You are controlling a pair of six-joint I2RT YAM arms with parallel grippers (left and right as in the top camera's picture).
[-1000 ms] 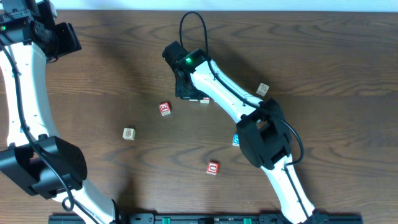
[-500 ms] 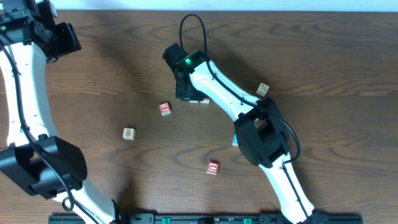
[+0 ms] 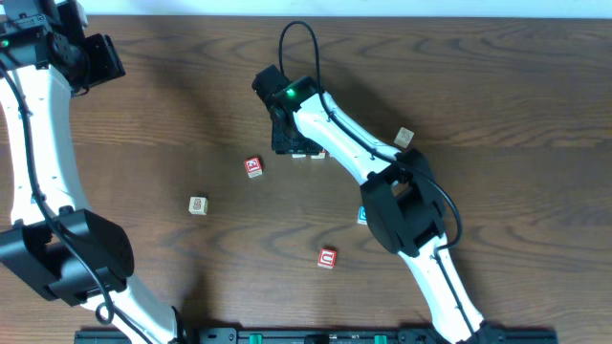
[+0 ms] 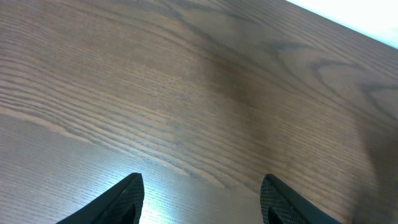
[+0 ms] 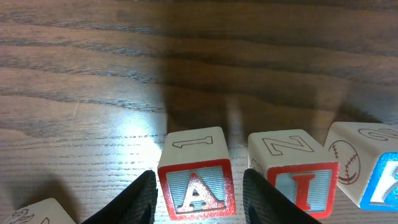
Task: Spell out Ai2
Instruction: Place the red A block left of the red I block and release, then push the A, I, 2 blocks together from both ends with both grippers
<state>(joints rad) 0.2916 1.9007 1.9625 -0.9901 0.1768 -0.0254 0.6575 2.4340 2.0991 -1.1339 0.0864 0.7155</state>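
Note:
In the right wrist view a red-framed "A" block (image 5: 196,186) stands on the table between my right gripper's fingers (image 5: 200,179), with thin gaps on both sides. A red "I" block (image 5: 298,180) stands just right of it. Further right is a block with a baseball picture (image 5: 367,162). In the overhead view the right gripper (image 3: 287,143) is over these blocks (image 3: 308,154) at the table's middle back. A red block (image 3: 252,166) lies to their left; I cannot read its symbol. My left gripper (image 4: 202,193) is open and empty over bare table, far back left (image 3: 96,59).
A tan block (image 3: 198,205) lies left of centre and a red block (image 3: 327,258) lies near the front. A blue block (image 3: 362,216) is half hidden by the right arm. A tan block (image 3: 404,138) lies to the right. Another block's corner (image 5: 37,213) shows at the lower left.
My right gripper has opened wider over the blocks. The left arm has not moved.

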